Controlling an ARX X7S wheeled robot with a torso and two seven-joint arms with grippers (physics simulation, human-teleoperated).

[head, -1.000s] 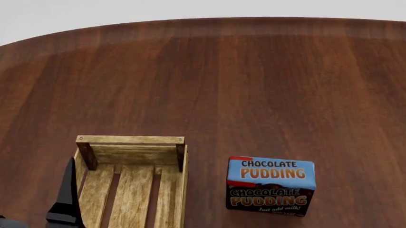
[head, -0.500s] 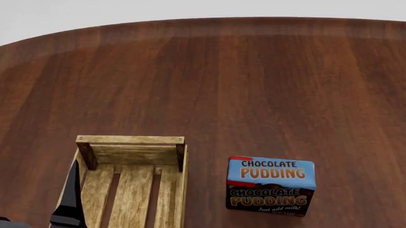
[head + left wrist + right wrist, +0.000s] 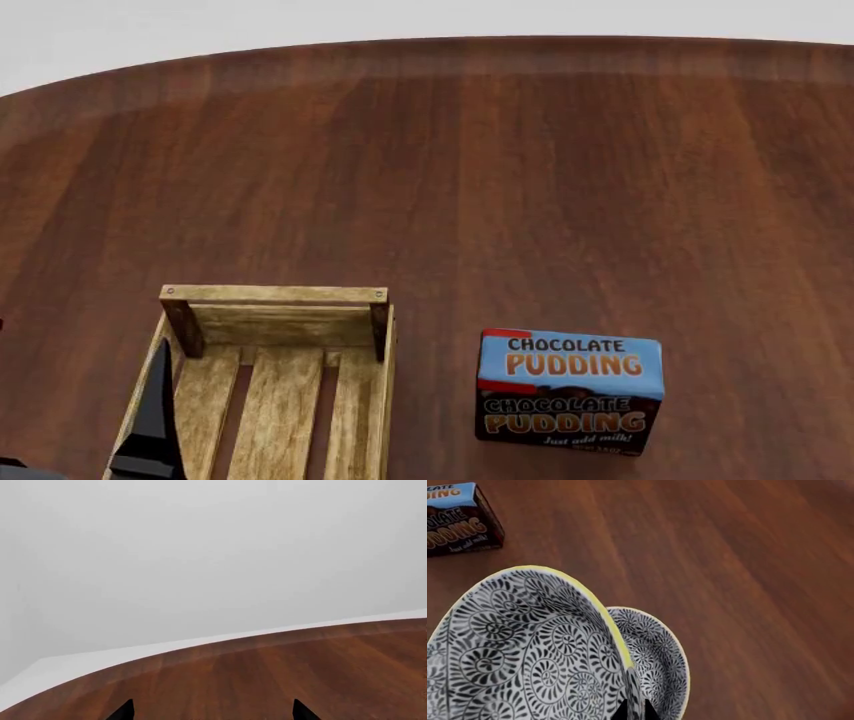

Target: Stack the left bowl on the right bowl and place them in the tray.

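A: Right pincer [image 3: 634,711] pinching the big bowl [image 3: 520,650] by its rim, tilted over the second bowl [image 3: 660,665] on the desk [image 3: 747,555]. Left pincer [image 3: 210,715] spread, holding nothing.

B: Tray [image 3: 274,385]?

A: Near desk edge, left of the pudding box [image 3: 570,392]. Level the bowl, nest it centred. Far desk is open room.

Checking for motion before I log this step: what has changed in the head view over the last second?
Only the left gripper shifted: its dark finger slid slightly rightward and lower at the tray's left wall. The tray and the pudding box stayed put.
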